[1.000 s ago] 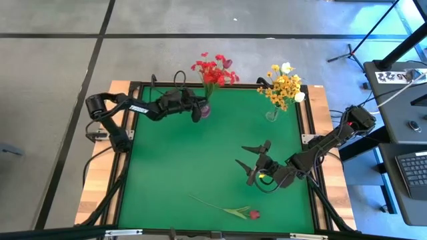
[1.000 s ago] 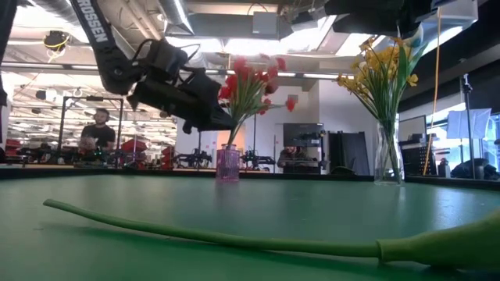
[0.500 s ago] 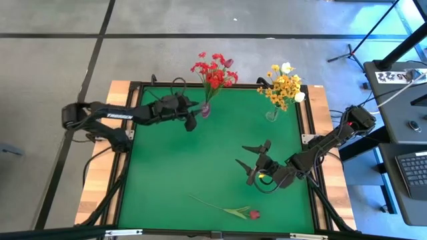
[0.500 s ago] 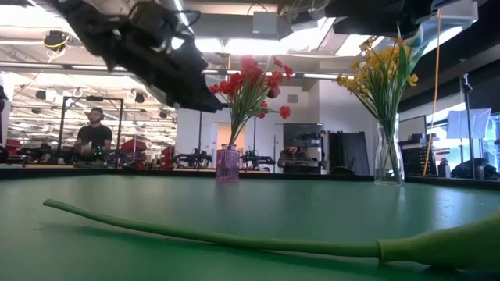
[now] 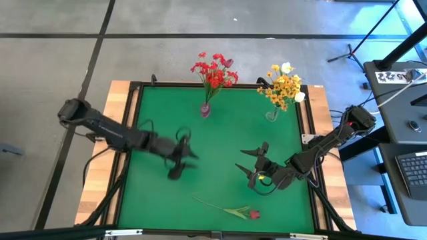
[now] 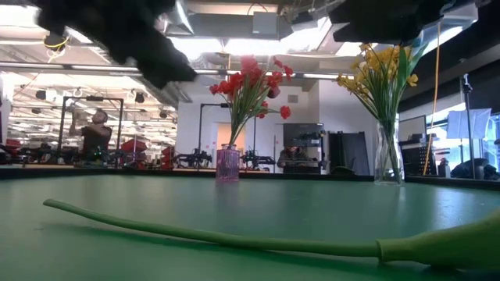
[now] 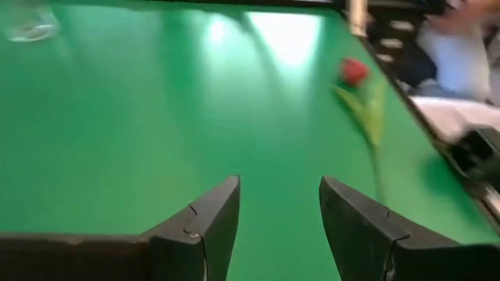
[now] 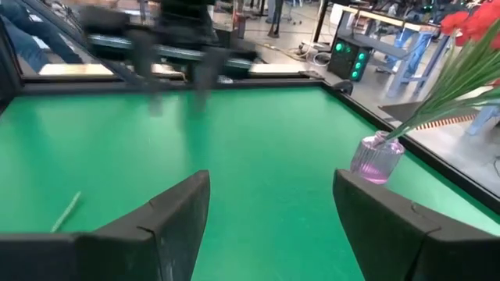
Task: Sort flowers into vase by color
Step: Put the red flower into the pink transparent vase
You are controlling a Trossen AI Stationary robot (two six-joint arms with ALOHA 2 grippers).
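The high view alone gives the full layout: a green table mat (image 5: 200, 160), a pink vase (image 5: 205, 110) of red flowers (image 5: 214, 72) at the far edge, a clear vase (image 5: 272, 115) of yellow-orange flowers (image 5: 285, 87) with white buds beside it to the right, and one dark red bud flower (image 5: 233, 211) lying flat on the mat near the front edge, apart from both vases. The left gripper (image 5: 180, 155) is over the mat's middle-left, blurred, well apart from the pink vase and from the lying flower. The right gripper (image 5: 252, 167) is above the mat right of centre, fingers spread wide and empty. The left wrist view shows what the overhead blur hides: the left gripper (image 7: 279, 204) has its fingers parted with nothing between them, and the dark red bud flower (image 7: 359, 97) lies ahead near the mat's edge. The right wrist view shows the right gripper (image 8: 272, 199) released, the pink vase (image 8: 376, 158) ahead with green stems leaning out of it; the blossoms are cut off at the frame edge, and the left arm beyond is smeared. The low view shows the lying flower's stem (image 6: 219, 234) running across the foreground, its bud cut off; both vases stand upright behind. A dark blurred shape at upper left cannot be resolved. A person (image 6: 95, 134) stands in the room beyond.
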